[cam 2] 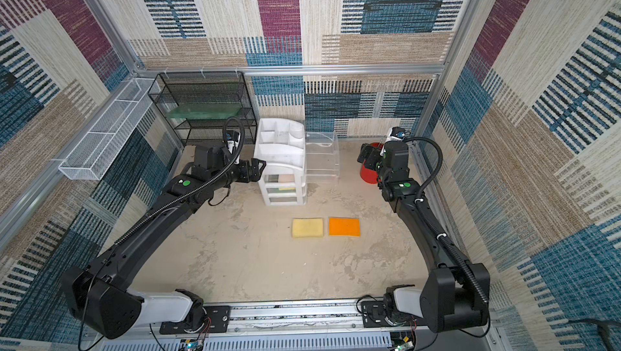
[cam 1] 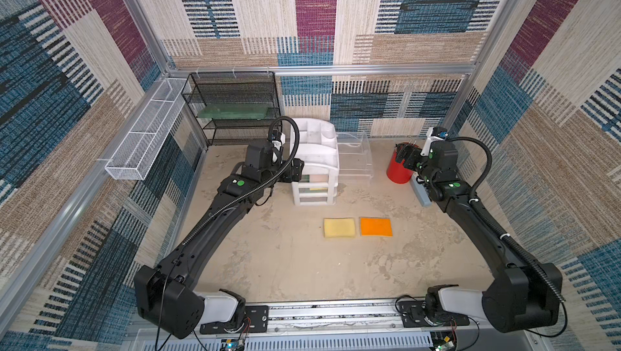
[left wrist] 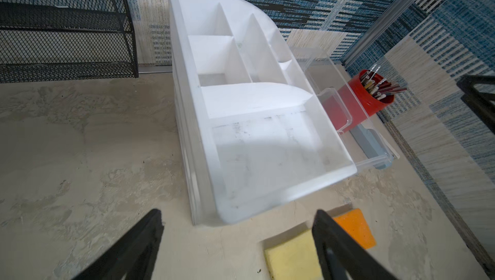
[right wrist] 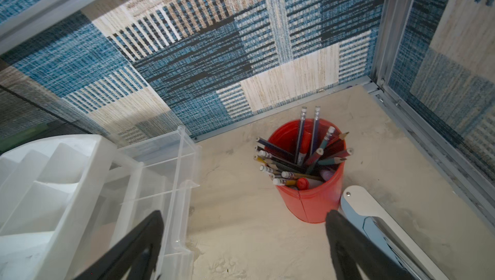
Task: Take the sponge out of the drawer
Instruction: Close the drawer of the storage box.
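White drawer tower (cam 1: 314,171) sits mid-table, your left gripper (cam 2: 257,168) just beside its left side, jaws wide, empty. Right gripper (cam 1: 403,156) over red pencil cup (cam 1: 396,173), jaws wide, empty. Yellow sponge (cam 1: 339,227), orange sponge (cam 1: 376,227) lie on table before tower.

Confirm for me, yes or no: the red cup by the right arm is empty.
No. In the right wrist view the red cup is full of pencils standing and leaning in it.
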Action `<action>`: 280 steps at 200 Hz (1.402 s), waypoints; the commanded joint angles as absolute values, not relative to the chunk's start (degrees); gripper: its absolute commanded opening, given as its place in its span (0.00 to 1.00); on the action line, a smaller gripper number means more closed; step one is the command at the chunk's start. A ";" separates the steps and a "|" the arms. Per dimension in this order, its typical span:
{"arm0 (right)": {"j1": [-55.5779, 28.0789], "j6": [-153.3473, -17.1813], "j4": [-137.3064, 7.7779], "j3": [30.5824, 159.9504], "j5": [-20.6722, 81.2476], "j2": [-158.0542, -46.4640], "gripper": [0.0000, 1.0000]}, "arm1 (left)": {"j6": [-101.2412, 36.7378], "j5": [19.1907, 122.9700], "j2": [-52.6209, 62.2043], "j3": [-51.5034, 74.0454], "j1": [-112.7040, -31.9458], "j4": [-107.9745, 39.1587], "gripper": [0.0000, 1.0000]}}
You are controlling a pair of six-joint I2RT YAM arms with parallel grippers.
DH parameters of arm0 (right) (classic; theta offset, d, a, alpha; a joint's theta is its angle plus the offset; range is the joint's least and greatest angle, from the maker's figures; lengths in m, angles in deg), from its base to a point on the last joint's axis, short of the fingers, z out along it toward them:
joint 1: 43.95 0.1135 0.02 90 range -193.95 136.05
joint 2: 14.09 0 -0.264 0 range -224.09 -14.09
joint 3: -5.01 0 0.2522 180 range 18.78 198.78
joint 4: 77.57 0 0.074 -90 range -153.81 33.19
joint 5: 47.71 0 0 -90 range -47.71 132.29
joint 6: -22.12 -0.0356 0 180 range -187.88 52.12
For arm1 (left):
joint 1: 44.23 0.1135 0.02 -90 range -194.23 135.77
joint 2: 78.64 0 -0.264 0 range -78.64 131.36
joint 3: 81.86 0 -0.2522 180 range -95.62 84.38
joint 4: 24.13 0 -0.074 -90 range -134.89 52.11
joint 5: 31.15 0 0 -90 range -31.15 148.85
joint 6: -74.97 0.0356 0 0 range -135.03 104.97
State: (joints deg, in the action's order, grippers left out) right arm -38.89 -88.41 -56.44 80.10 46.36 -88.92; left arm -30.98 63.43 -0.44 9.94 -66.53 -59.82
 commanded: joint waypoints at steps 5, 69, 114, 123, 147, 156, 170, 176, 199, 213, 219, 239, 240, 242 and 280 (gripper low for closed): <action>-39.64 -89.31 -54.66 80.84 46.40 -91.20 0.95 | -33.19 69.07 1.78 8.70 -63.49 -56.93 0.90; -39.77 -89.44 -52.47 83.53 44.64 -98.20 0.94 | -36.37 80.47 5.30 8.72 -58.40 -51.37 0.89; -38.22 -88.33 -51.43 84.93 42.47 -100.75 0.92 | -36.91 82.82 5.74 9.12 -58.20 -50.06 0.89; -37.41 -87.82 -51.12 85.14 42.53 -101.07 0.92 | -37.00 83.08 5.74 9.22 -58.20 -49.90 0.89; -35.26 -87.51 -49.95 85.70 43.98 -102.76 0.91 | -37.31 84.22 6.24 9.32 -58.20 -49.34 0.89; -34.73 -87.50 -49.61 86.00 44.31 -103.80 0.91 | -37.51 84.65 6.73 9.09 -58.20 -49.38 0.89; -33.76 -87.31 -48.99 86.82 44.31 -105.35 0.89 | -37.78 86.02 7.80 8.62 -58.21 -49.34 0.89; -33.32 -87.23 -48.89 87.25 44.32 -105.92 0.89 | -38.03 86.81 8.37 8.33 -58.20 -49.19 0.88; -31.36 -86.37 -49.04 88.52 44.10 -107.42 0.88 | -39.18 89.74 10.74 7.79 -58.19 -48.26 0.88; -30.09 -85.78 -49.51 89.21 43.47 -108.03 0.88 | -40.04 91.54 12.02 7.58 -58.20 -47.04 0.87; -29.54 -85.60 -49.72 89.58 43.13 -108.37 0.88 | -40.52 94.07 12.59 7.56 -58.20 -46.43 0.87; -27.37 -85.22 -50.78 90.89 41.03 -110.06 0.88 | -41.40 95.51 13.66 7.39 -58.20 -45.33 0.87; -27.22 -85.21 -50.84 90.96 40.87 -110.20 0.88 | -41.40 95.55 13.70 7.39 -58.20 -45.30 0.87; -26.96 -85.13 -50.88 91.18 40.70 -110.52 0.88 | -41.46 95.65 13.84 7.38 -58.20 -45.21 0.86; -22.77 -84.50 -50.55 96.43 39.94 -116.41 0.87 | -41.58 96.18 14.17 7.55 -58.20 -44.92 0.86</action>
